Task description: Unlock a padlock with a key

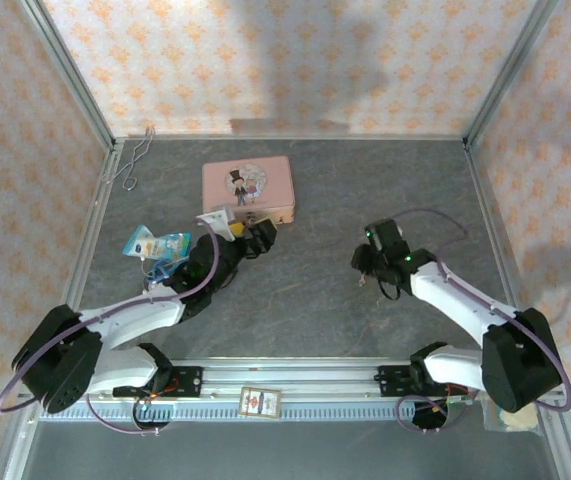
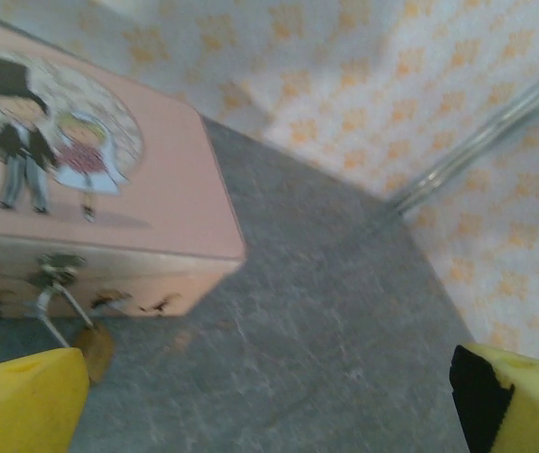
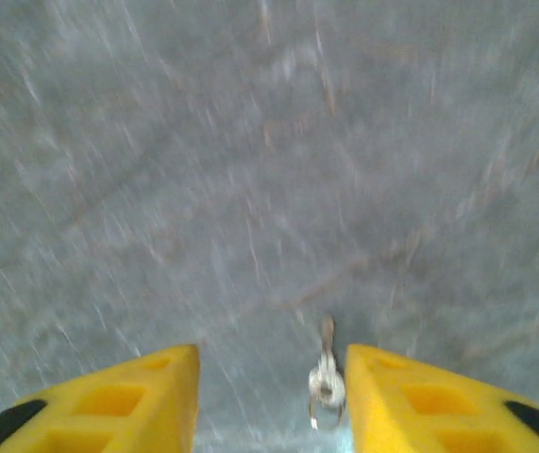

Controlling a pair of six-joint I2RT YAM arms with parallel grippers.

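Pink picture tin [image 1: 247,188], upper middle of the overhead frame, on grey tabletop [image 1: 315,310]; lid printed with a cartoon couple, a top-hatted figure beside a figure in a red-and-white dress. Padlock [image 2: 92,351], brass-coloured, lower left of the left wrist frame, hung by its thin shackle from the clasp on the tin's front wall. Left gripper [image 1: 258,236] just below the tin's lower right corner overhead, spread wide, nothing between the yellow fingertips [image 2: 24,401] at the bottom corners of its wrist frame. Key [image 3: 326,373], silvery, on a small ring, bottom centre of the right wrist frame, between the fingers of the right gripper [image 3: 274,411] and just beside the frame-right finger; gap narrow, not pressed on the key. Blue-and-white packet [image 1: 155,243], middle left overhead, print too small to read. Bent wire [image 1: 133,160], upper left. Small printed card [image 1: 261,401] on the near rail, bottom centre, unreadable.
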